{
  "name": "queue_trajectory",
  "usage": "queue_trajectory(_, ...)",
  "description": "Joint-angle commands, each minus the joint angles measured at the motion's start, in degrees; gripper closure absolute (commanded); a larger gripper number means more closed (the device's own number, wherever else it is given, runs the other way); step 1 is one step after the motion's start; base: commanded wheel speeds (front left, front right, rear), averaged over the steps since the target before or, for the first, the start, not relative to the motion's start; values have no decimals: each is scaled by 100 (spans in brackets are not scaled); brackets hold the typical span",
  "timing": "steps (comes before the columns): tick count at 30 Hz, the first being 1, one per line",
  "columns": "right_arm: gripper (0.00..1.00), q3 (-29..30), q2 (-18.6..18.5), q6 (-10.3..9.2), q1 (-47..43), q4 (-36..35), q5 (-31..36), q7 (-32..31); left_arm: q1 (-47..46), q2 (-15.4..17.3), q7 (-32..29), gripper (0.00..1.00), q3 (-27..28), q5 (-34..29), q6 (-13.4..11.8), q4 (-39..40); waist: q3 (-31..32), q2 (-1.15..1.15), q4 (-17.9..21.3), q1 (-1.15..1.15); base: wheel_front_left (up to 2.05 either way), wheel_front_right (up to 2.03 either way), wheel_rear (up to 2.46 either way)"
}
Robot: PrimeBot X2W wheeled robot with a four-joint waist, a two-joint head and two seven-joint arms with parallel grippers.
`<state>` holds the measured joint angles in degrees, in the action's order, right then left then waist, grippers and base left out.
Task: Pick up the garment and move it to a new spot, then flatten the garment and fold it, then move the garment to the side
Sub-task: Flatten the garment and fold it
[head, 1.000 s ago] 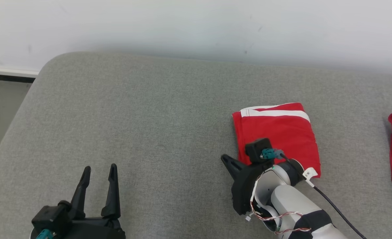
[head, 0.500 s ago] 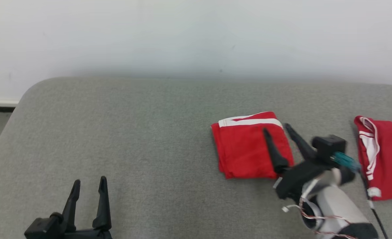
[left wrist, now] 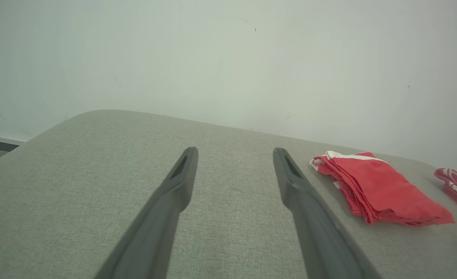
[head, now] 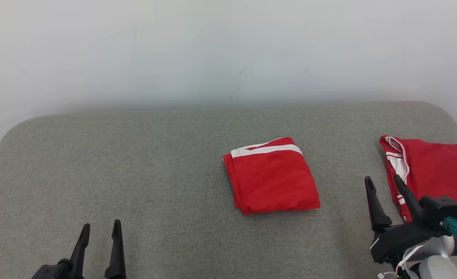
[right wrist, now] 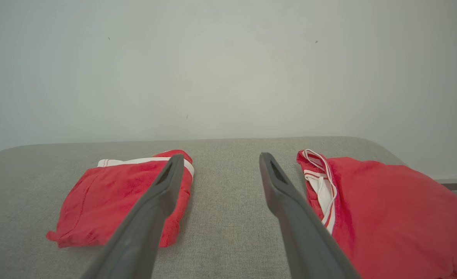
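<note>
The garment (head: 273,178) is red with a white stripe and lies folded into a neat rectangle near the middle of the grey padded surface (head: 135,162). It also shows in the left wrist view (left wrist: 379,186) and the right wrist view (right wrist: 108,197). My right gripper (head: 382,180) stands open at the lower right, apart from the garment, with nothing between its fingers (right wrist: 221,157). My left gripper (head: 101,225) is open and empty at the lower left, well away from the garment (left wrist: 235,152).
A second red garment (head: 433,166) with white trim lies loosely at the far right, just beside my right gripper (right wrist: 387,213). A pale wall rises behind the surface. The surface's rounded corners fall off at far left and far right.
My right gripper opened and drew back from the folded garment to the lower right. The head camera also turned, shifting the whole picture. The left gripper stayed open.
</note>
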<state>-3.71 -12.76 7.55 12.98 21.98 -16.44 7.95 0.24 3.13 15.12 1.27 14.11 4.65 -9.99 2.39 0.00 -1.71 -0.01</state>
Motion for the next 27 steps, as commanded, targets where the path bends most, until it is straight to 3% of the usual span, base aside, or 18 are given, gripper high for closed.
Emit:
queue_trajectory(1,0,-46,-35,-17,-130,-60,16,39,68,38,-1,0,61,-40,27,-39,70,0,101,1,0,0,0)
queue_trajectory(27,0,-614,-69,-17,-482,175,-406,59,85,84,-1,0,477,-218,221,-481,281,0,281,1,0,0,0)
